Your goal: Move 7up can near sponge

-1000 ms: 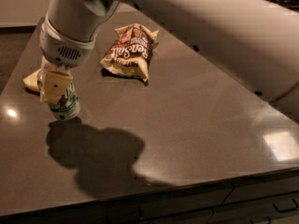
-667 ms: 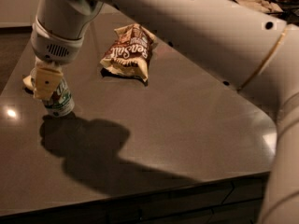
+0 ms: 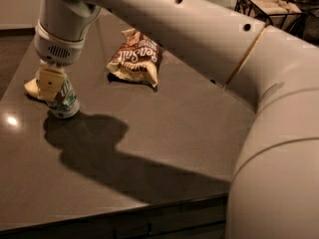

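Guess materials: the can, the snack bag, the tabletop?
7up can, by the gripper at far left: printed metal, likely aluminium, glossy; snack bag: crinkled plastic film, shiny creases; table: smooth, dark, semi-gloss, reflects light spots; stone or laminate, unclear.

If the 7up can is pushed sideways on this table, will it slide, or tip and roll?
It likely tips easily: the 7up can is tall and narrow, and the gripper sits over its top, beside the sponge. On its side, its round body would probably roll. The glossy table suggests it may slide.
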`<control>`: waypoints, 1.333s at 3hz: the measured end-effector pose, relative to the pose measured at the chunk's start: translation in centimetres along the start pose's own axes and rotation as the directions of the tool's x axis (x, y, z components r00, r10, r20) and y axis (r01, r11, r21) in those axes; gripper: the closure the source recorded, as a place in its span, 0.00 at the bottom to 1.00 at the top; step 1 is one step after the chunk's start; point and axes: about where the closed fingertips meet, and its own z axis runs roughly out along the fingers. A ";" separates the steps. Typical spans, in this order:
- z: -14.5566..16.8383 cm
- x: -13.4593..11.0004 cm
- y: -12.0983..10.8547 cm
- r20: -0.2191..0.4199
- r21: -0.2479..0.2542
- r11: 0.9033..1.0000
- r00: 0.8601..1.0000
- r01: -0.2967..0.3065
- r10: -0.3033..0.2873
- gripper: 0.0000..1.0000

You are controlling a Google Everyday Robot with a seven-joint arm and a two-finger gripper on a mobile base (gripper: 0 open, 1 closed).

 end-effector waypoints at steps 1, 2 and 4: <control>0.9 0.9 -1.1 -0.013 0.001 1.000 1.000 -0.011 0.011 0.61; 1.5 1.8 -1.7 -0.026 0.000 1.000 1.000 -0.012 0.012 0.38; 1.6 1.9 -1.8 -0.028 -0.003 1.000 1.000 -0.011 0.011 0.00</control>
